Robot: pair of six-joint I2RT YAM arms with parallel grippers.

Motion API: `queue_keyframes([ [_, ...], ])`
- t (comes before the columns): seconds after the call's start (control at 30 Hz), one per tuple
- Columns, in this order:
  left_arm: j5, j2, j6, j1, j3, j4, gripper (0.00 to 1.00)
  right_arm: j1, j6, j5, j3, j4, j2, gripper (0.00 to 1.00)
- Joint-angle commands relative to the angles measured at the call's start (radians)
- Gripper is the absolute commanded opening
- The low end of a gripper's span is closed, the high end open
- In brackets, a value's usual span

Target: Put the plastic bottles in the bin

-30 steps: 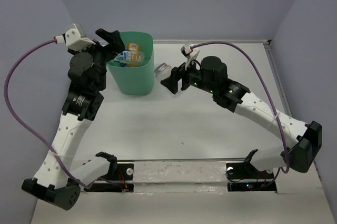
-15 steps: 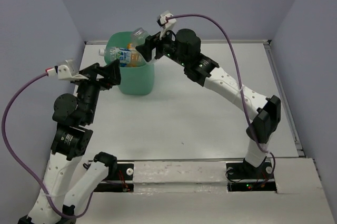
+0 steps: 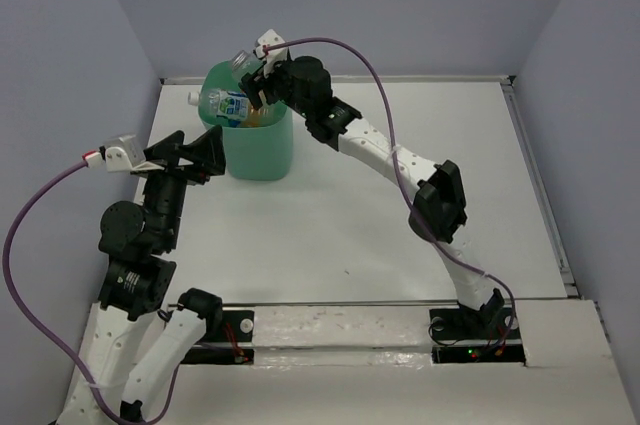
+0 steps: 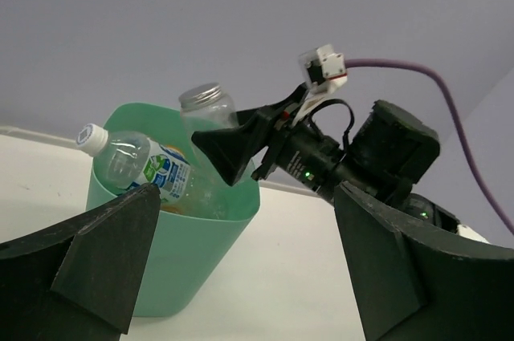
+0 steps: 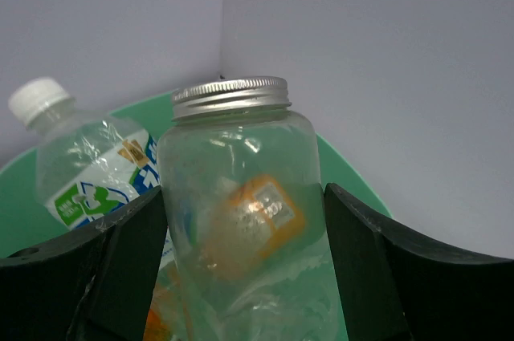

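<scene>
The mint-green bin (image 3: 255,150) stands at the back left of the table. My right gripper (image 3: 254,87) is shut on a clear unlabelled bottle (image 3: 244,63) with a silver cap and holds it upright over the bin's far rim. In the right wrist view the bottle (image 5: 241,213) fills the gap between the fingers (image 5: 120,269). A blue-white labelled bottle (image 3: 222,102) with a white cap leans out over the bin's left rim, also seen in the left wrist view (image 4: 132,166). Orange bottles (image 3: 260,117) lie inside. My left gripper (image 3: 205,157) is open and empty, left of the bin.
Grey walls close off the back and both sides. The table's raised edge runs along the back and right (image 3: 530,155). The right arm (image 3: 380,155) stretches diagonally across the table from its base to the bin.
My right gripper has carried the clear bottle from right of the bin across and over the bin's rim. My left arm has drawn back from the bin toward the near left.
</scene>
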Motion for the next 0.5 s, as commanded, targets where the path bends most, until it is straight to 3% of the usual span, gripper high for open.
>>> queue_keyframes([
  [0.0, -0.012, -0.014, 0.028, -0.001, -0.009, 0.07, 0.99, -0.004, -0.079, 0.014, 0.03, 0.087, -0.004, 0.56],
  [0.07, -0.008, -0.011, 0.027, 0.001, -0.01, 0.07, 0.99, -0.004, -0.093, 0.017, -0.002, 0.095, -0.023, 0.71],
  [0.27, -0.02, -0.011, 0.025, 0.003, -0.012, 0.072, 0.99, -0.004, -0.086, -0.024, -0.089, 0.101, -0.115, 0.88],
  [0.47, -0.028, 0.003, 0.019, 0.003, -0.001, 0.058, 0.99, -0.004, -0.023, -0.089, -0.183, 0.081, -0.238, 0.99],
])
